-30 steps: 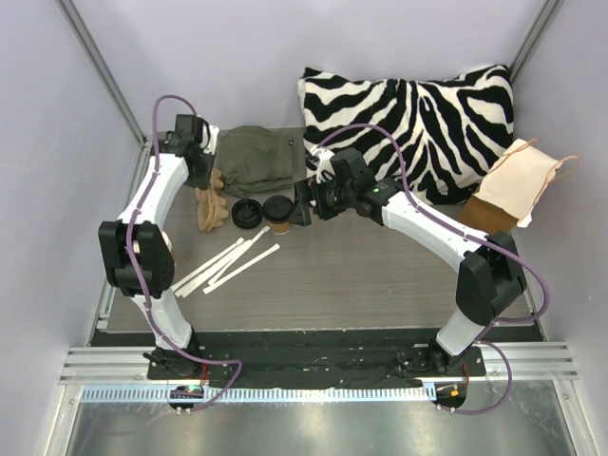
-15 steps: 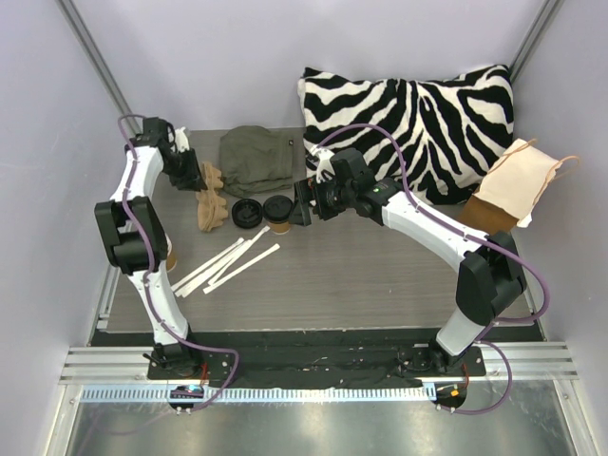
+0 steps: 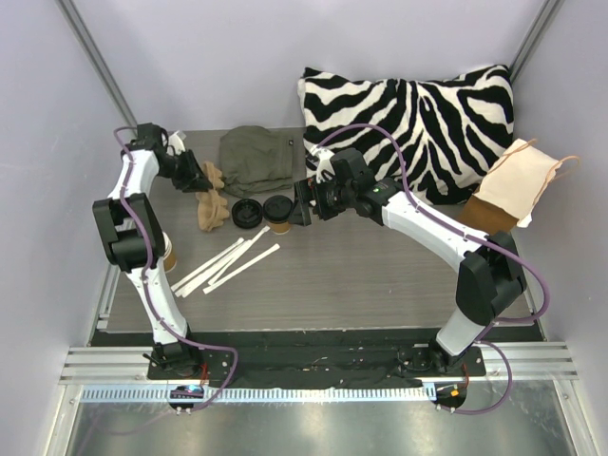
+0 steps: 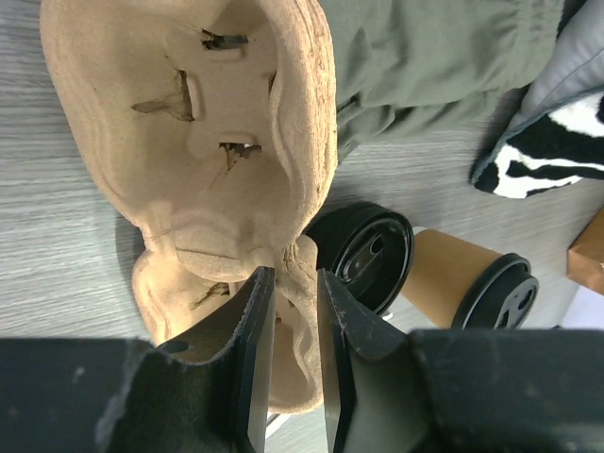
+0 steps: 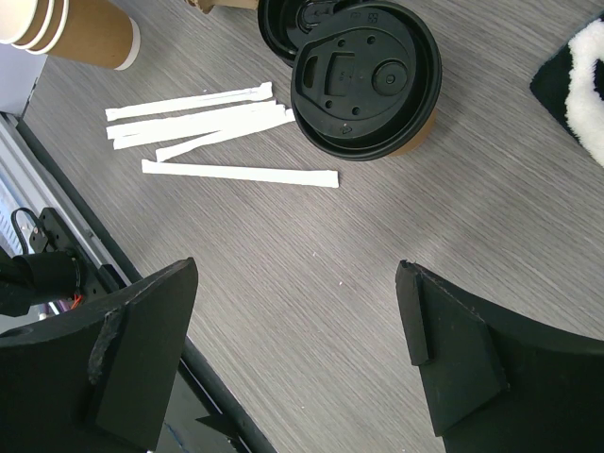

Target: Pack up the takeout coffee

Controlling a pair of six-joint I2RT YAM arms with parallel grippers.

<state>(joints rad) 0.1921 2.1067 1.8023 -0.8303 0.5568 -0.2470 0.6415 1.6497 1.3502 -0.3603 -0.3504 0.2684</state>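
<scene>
The takeout coffee [image 3: 278, 215], a brown paper cup with a black lid on it, stands at mid-table; it also shows in the left wrist view [image 4: 453, 269] and the right wrist view [image 5: 368, 75]. A loose black lid [image 3: 246, 213] lies just left of it. The tan pulp two-hole carrier [image 3: 209, 201] lies left of the lid. My left gripper [image 3: 205, 180] is part open around the carrier's wall [image 4: 189, 123], which is not yet pinched between its fingers [image 4: 257, 321]. My right gripper [image 3: 302, 203] hangs open and empty just right of the cup, jaws wide apart [image 5: 297, 283].
Several white paper-wrapped sticks [image 3: 226, 261] lie in front of the lid. A stack of brown cups with pale rims [image 5: 66, 24] stands at the left edge. An olive cloth [image 3: 256, 157], a zebra pillow [image 3: 418, 119] and a tan bag [image 3: 513, 185] sit at the back.
My left arm's wrist has swung out to the left and turned, with its gripper staying at the carrier's back end. The right arm, cup and lid have not moved.
</scene>
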